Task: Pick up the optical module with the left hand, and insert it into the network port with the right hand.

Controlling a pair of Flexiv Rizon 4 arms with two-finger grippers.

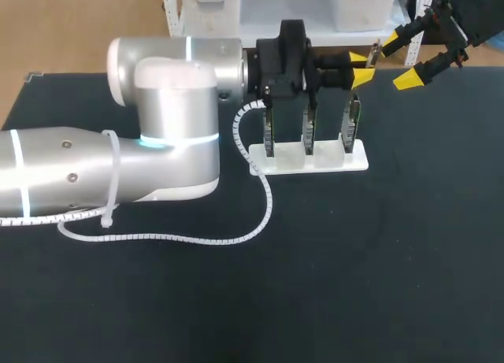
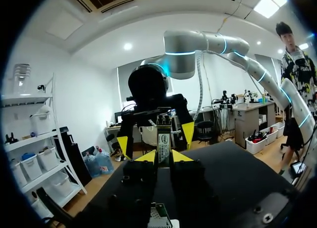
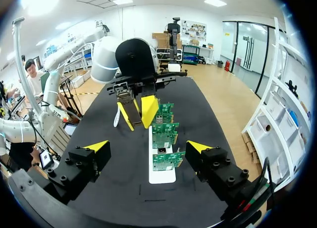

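My left gripper [image 1: 361, 68] hangs above the right end of the white stand [image 1: 358, 161] and is shut on the optical module [image 1: 376, 51], a slim metal bar with a label. In the left wrist view the module [image 2: 163, 139] stands upright between that gripper's yellow tips [image 2: 163, 158]. My right gripper [image 1: 402, 60] is open just beyond it at the table's far right, empty, facing the module. From the right wrist view, the open right gripper [image 3: 147, 148] looks at the left gripper [image 3: 136, 113] holding the module [image 3: 132, 107]. Three green circuit boards [image 1: 309, 131] stand upright in the stand.
A white spiral-wrapped cable [image 1: 197, 239] from my left arm lies in a loop across the black table [image 1: 378, 268], left of the stand. In the right wrist view the boards [image 3: 164, 134] line up on the stand [image 3: 161, 176] between and ahead of the fingers.
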